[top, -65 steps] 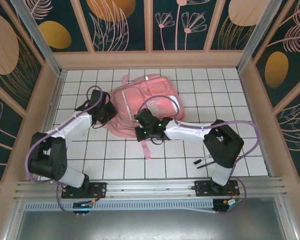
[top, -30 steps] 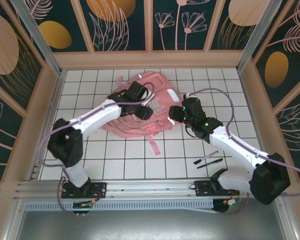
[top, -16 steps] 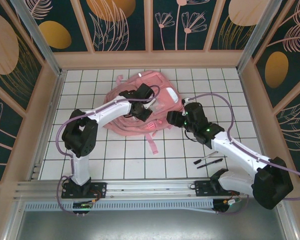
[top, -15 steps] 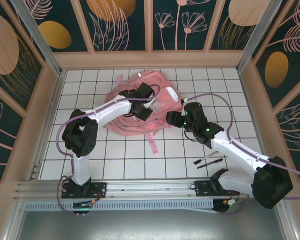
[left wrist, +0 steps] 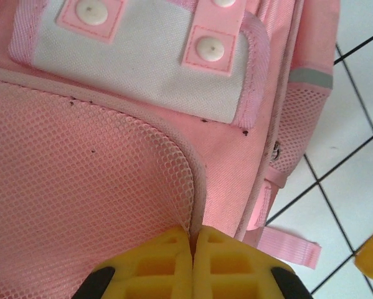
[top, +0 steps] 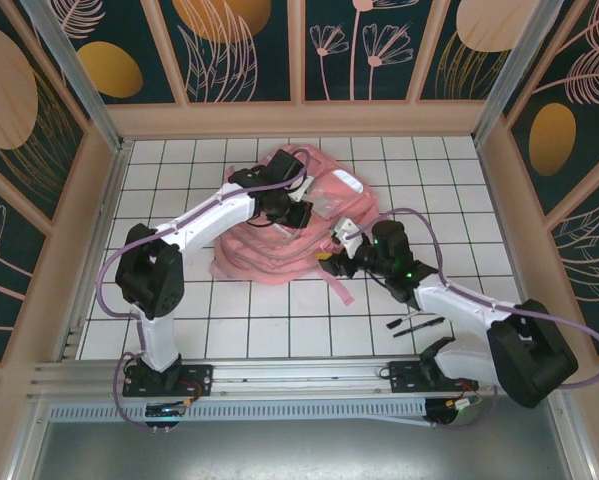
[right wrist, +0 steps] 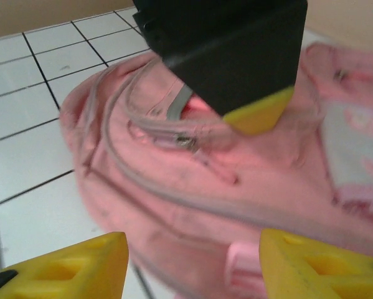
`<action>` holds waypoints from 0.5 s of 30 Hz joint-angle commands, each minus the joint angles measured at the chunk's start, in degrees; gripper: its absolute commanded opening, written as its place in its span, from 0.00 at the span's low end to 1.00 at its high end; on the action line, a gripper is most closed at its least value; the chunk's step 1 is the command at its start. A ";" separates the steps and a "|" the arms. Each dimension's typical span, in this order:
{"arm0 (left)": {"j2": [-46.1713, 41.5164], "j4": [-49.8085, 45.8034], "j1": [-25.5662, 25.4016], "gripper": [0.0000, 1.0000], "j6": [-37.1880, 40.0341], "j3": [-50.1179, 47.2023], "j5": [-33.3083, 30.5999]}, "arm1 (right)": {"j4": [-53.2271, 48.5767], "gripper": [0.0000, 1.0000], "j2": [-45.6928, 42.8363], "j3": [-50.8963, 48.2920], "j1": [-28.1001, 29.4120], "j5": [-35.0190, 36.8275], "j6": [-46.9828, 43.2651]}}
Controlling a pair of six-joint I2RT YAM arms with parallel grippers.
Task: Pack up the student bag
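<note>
Since the left gripper (left wrist: pixel 192 249) is clenched with its pads meeting on the piping (left wrist: pixel 195 180) of the mesh pocket (left wrist: pixel 80 174), though I cannot tell whether cloth is caught between them, the sound course is to lift slowly. Meanwhile the right gripper (right wrist: pixel 192 240), released with jaws wide and empty just beside the near edge of the bag (top: pixel 264 255), should take a firm seam before anything is tugged. The bag lies slumped in the middle of the table (top: pixel 169 170): soft pink fabric, open-weave mesh, a smooth pale panel (left wrist: pixel 130 56) with round snaps (left wrist: pixel 210 46), a grey reflective stripe (left wrist: pixel 311 77) and floppy webbing straps (left wrist: pixel 289 244) that will likely fold and drag.

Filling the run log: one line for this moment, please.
left claw: shut at mesh seam of student bag | right claw: open, facing bag
</note>
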 commanded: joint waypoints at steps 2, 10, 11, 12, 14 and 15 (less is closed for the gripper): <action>-3.81 5.70 0.18 0.00 -6.32 -1.24 7.59 | 9.65 0.58 6.67 2.59 -0.66 -4.44 -12.57; -4.57 8.07 0.16 0.00 -8.16 -2.76 9.77 | 11.36 0.51 14.36 5.56 -0.73 -5.26 -15.33; -4.73 8.63 0.16 0.00 -8.44 -3.18 9.98 | 11.02 0.46 14.72 5.63 -0.58 -5.46 -15.60; -4.99 9.22 0.18 0.00 -8.85 -3.57 10.31 | 10.81 0.36 15.00 5.64 -0.36 -5.61 -16.04; -5.20 10.03 0.15 0.00 -9.63 -4.08 9.85 | 10.39 0.20 14.98 5.04 0.46 -5.29 -17.43; -5.37 10.47 0.16 0.00 -10.01 -4.28 9.32 | 10.48 0.13 14.73 4.48 1.11 -4.47 -17.92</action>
